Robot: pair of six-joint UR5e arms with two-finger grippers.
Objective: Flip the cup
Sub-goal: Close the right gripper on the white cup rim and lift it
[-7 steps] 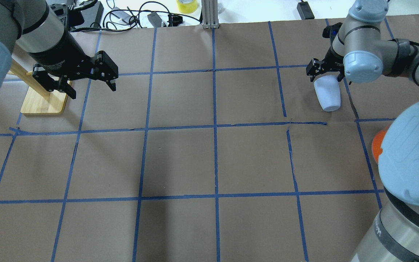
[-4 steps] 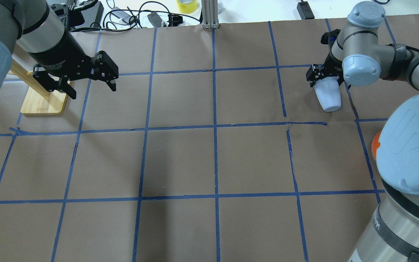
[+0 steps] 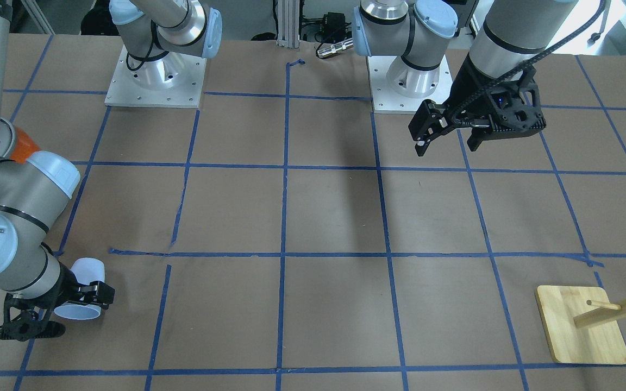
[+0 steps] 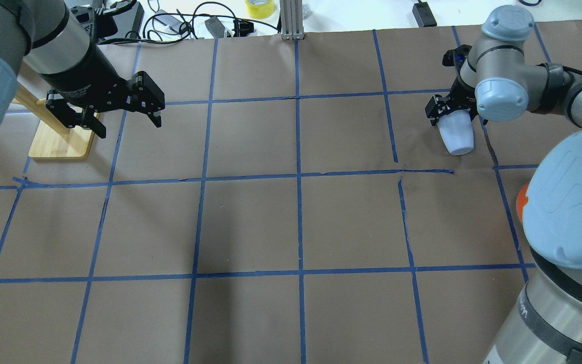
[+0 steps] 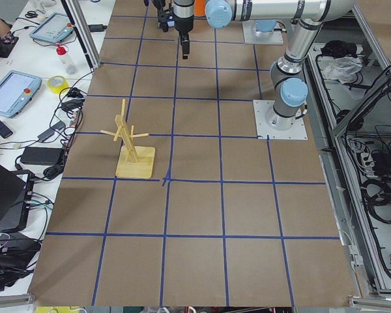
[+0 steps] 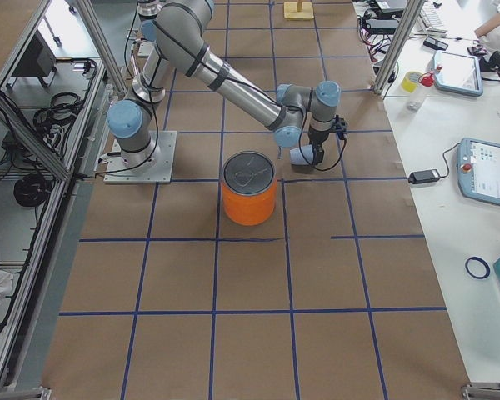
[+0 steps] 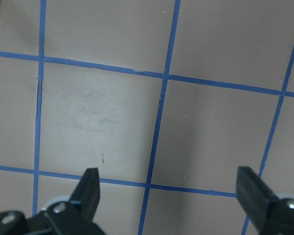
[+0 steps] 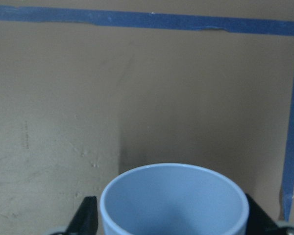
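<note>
The pale lavender-blue cup [image 4: 456, 137] is tilted on its side at the far right of the table. Its wide rim is between the fingers of my right gripper [image 4: 451, 115] and its base points toward the robot. My right gripper is open around the cup at the rim. In the front view the cup [image 3: 83, 282] sits between the fingers of my right gripper [image 3: 63, 310], with the rim facing the camera. The right wrist view looks into the cup's open mouth [image 8: 174, 203]. My left gripper [image 4: 129, 129] is open and empty, above the table at the far left. The left wrist view shows it [image 7: 169, 188] over bare paper.
A big orange can with a silver lid [image 6: 250, 190] stands near the right arm's base, partly hidden in the overhead view [image 4: 522, 202]. A wooden peg stand [image 4: 61, 141] stands beside my left gripper. Brown paper with blue tape lines [image 4: 298, 177] covers the table. Cables lie at the far edge.
The right wrist has turned and shifted slightly over the cup. The cup still lies in the same spot. The left arm has not moved.
</note>
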